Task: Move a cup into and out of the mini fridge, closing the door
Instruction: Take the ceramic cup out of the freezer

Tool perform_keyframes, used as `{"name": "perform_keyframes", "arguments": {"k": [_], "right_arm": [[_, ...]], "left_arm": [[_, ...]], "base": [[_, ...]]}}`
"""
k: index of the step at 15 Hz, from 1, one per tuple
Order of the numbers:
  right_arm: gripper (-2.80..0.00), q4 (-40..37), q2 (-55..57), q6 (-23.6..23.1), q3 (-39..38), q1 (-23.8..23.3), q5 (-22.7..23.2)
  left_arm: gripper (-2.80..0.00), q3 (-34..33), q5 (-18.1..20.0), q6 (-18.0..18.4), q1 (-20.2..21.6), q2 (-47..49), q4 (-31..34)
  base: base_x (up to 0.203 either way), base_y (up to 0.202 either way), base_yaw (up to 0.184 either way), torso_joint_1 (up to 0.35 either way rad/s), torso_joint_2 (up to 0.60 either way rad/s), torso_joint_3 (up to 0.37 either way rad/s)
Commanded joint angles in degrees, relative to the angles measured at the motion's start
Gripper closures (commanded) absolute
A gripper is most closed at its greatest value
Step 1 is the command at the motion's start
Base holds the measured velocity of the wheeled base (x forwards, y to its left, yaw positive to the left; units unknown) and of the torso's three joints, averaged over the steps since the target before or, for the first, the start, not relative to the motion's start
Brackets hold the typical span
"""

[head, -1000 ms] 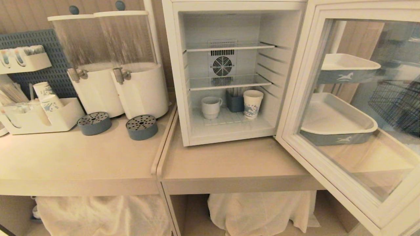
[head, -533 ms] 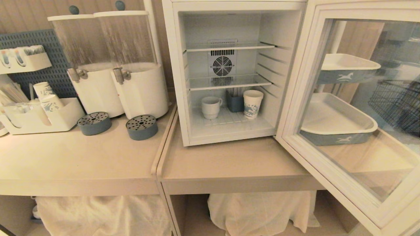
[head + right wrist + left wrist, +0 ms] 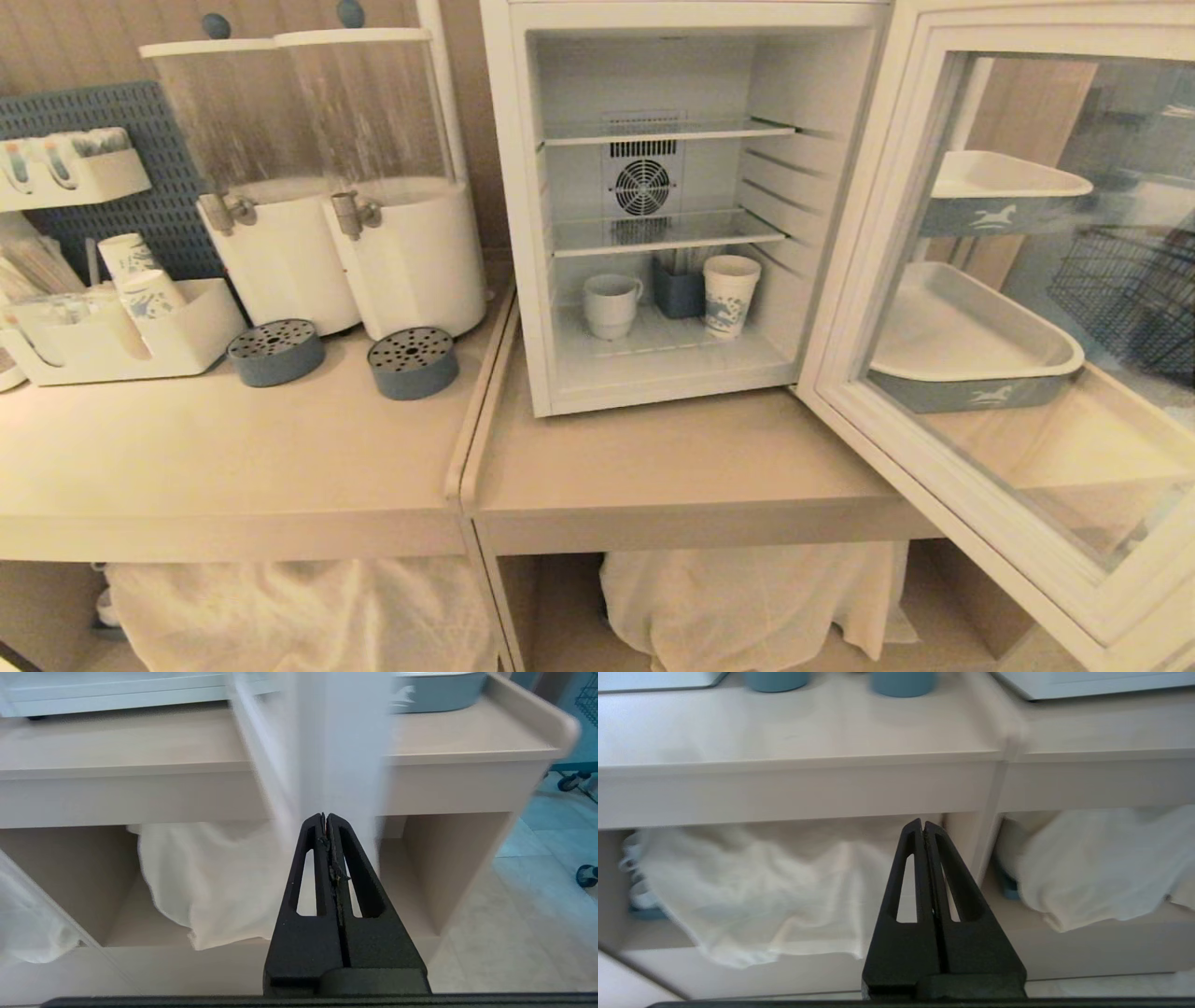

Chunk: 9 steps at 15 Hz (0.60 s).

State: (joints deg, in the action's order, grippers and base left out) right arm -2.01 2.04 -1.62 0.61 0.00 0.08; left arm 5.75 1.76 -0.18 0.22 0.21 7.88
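The white mini fridge (image 3: 509, 215) stands open on the right-hand counter. On its floor sits the squat white cup (image 3: 611, 305), left of a blue holder (image 3: 677, 291) and a printed paper cup (image 3: 730, 296). The glass door (image 3: 934, 485) is swung wide to the right. Neither arm shows in the head view. My left gripper (image 3: 923, 823) is shut and empty, low in front of the counter's front edge. My right gripper (image 3: 325, 816) is shut and empty too, below the blurred edge of the door (image 3: 341, 742).
Two drink dispensers (image 3: 411, 261) and two blue drip cups (image 3: 413, 362) stand on the left counter (image 3: 233, 448), with a paper-cup organiser (image 3: 177, 336) at far left. White cloths (image 3: 747, 597) lie on the shelf under the counters. Grey-and-white trays (image 3: 971, 373) show through the door glass.
The whole head view has shifted slightly, everything sliding a little right, so the camera moved. Cup, fridge and door keep their places relative to each other.
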Motion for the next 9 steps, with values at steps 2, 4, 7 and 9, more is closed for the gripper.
{"name": "perform_keyframes", "arguments": {"k": [2, 4, 7, 9], "right_arm": [[0.0, 0.0, 0.1, 0.0, 0.0, 0.1, 0.0], [0.0, 0.0, 0.1, 0.0, 0.0, 0.0, 0.0], [0.0, 0.0, 0.1, 0.0, 0.0, 0.0, 0.0], [0.0, 0.0, 0.1, 0.0, 0.0, 0.1, 0.0]], "left_arm": [[0.0, 0.0, 0.1, 0.0, 0.0, 0.0, 0.0], [0.0, 0.0, 0.0, -0.1, 0.0, 0.0, 0.0], [0.0, 0.0, 0.0, -0.2, 0.0, 0.0, 0.0], [0.0, 0.0, 0.0, -0.2, 0.0, 0.0, 0.0]], "base": [[0.0, 0.206, 0.015, 0.004, 0.0, 0.003], [0.0, 0.198, 0.012, 0.001, 0.0, 0.001], [0.0, 0.196, 0.01, 0.001, 0.0, 0.001], [0.0, 0.198, 0.012, 0.002, 0.0, 0.003]]}}
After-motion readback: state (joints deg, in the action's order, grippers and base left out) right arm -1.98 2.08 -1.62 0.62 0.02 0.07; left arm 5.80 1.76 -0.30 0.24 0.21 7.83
